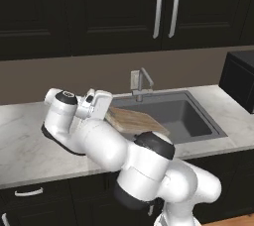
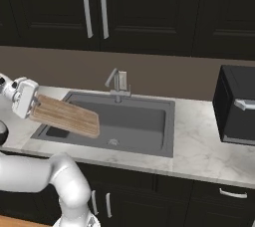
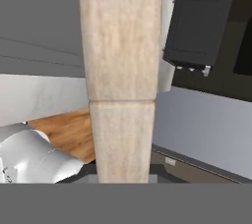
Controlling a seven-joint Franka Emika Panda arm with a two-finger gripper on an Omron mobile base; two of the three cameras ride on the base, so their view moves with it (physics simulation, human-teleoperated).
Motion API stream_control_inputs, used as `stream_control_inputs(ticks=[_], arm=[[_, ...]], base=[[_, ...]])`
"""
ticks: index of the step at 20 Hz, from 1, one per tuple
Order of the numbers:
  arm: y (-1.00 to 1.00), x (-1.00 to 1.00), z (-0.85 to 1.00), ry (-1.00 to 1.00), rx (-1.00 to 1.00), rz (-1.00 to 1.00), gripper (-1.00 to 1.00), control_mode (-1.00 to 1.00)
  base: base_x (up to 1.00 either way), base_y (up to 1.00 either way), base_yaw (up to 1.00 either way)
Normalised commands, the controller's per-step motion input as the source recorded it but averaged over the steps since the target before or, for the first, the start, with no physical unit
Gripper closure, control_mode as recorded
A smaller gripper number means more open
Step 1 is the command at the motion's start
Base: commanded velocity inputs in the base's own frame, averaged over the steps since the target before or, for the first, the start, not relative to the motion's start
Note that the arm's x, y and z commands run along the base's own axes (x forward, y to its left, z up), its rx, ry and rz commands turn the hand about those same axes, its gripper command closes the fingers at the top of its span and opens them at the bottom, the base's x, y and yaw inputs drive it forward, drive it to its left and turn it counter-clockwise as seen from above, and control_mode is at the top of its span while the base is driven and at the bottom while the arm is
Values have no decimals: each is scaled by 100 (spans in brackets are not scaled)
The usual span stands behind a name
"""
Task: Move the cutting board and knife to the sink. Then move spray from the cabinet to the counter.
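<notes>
Far left in the right base view: claw (image 2: 36, 105) clamped on the near short edge of the cutting board (image 2: 67, 115), jaws together on the wood. Board held flat-ish, tilted a little, raised over the left part of the sink (image 2: 149, 121), not yet resting in it. Same grip from the left base view, board (image 1: 134, 121) jutting from the claw (image 1: 106, 113) toward the basin (image 1: 191, 113). In the hand view, board (image 3: 120, 70) running straight away from the claw as a pale plank.

Step in hand, by judgement: lowering the board into the basin. Best done by carrying it a bit further right so the whole length clears the left rim, dipping the far end first, then releasing low rather than dropping. Worth keeping it level enough not to catch the front lip of the worktop (image 2: 199, 146).

Moving right: silver faucet (image 2: 117, 84) at the back edge, close to the board's far corner and the likeliest thing to clip on a swing. Drain (image 2: 113, 142) at the basin floor, otherwise bare. Closed dark upper cabinet doors (image 2: 94, 7) above, with the spray presumably behind one. Far right, black microwave (image 2: 238, 104) on the worktop, well apart from the path. Knife not made out in these views.
</notes>
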Motion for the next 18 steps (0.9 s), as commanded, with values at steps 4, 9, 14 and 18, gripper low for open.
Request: stream_control_inputs(ticks=[4, 9, 14, 18], arm=[[-3, 30, -20, 0, 0, -1, 100, -100], [-5, 35, -16, 0, 0, 0, 100, -100], [-11, 36, -9, 0, 0, 0, 100, -100], [-19, 30, -14, 0, 0, 0, 100, -100]], base=[[0, 0, 0], [0, 0, 0], [0, 0, 0], [0, 0, 0]])
